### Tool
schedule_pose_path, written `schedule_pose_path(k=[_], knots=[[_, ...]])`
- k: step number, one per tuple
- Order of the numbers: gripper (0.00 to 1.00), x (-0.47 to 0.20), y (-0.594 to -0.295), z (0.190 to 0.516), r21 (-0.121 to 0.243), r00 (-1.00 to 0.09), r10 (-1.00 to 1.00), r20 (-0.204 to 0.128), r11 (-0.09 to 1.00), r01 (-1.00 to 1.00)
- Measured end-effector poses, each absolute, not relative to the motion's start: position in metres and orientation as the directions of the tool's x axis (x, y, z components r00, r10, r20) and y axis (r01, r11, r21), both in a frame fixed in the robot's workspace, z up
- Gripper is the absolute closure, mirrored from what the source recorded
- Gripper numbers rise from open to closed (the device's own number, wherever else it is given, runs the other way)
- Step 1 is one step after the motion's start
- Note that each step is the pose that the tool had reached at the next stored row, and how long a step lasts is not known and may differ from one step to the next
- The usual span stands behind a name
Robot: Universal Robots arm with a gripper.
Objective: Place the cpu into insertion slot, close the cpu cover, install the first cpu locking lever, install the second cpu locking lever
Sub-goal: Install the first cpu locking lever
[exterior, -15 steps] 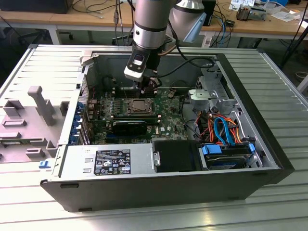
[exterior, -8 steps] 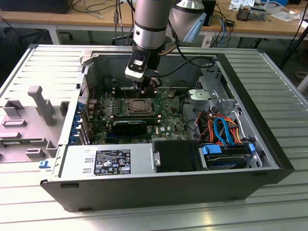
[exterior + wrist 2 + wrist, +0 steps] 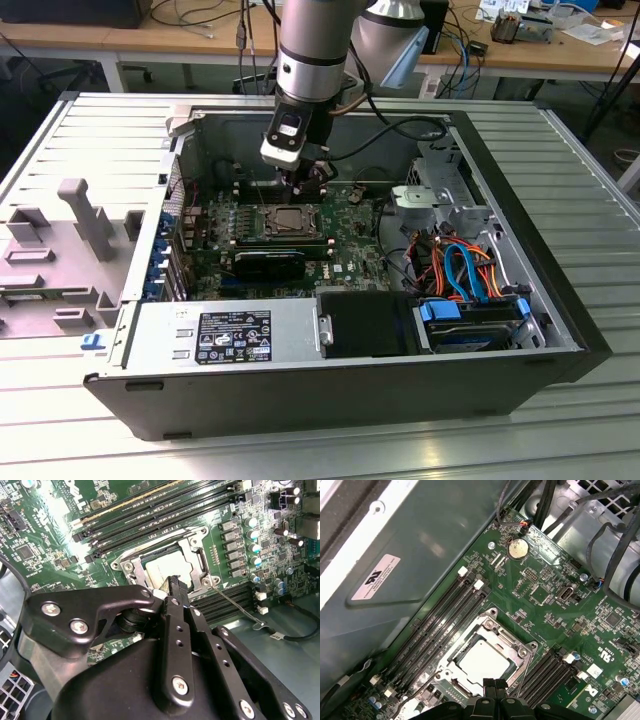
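One claw point(image 3: 495, 683) (fingers pressed together) hovers beside the cpu cover point(image 3: 519, 653) lying over the cpu point(image 3: 482, 662).

The motherboard point(image 3: 545, 605) is coloured green; the cpu point(image 3: 485, 661) is finished silver-grey, the cpu cover point(image 3: 507, 640) silver; the fingers point(image 3: 176, 630) are coated black; the drive caddy point(image 3: 440, 310) is moulded blue.

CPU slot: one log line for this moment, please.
cpu: in slot | cover: down around cpu | gripper: shut, at cover edge | lever: wire rod angled out from slot corner
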State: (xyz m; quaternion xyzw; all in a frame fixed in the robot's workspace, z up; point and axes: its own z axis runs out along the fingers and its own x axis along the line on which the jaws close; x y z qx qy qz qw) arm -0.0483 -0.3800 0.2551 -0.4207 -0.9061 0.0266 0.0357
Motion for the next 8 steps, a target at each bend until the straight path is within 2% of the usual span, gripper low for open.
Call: schedule_pose_path(k=[8], knots=[[0.89, -0.0483, -0.38, 0.2551, -0.078, -0.651, 0.758, 0.042, 0.652, 0.754]])
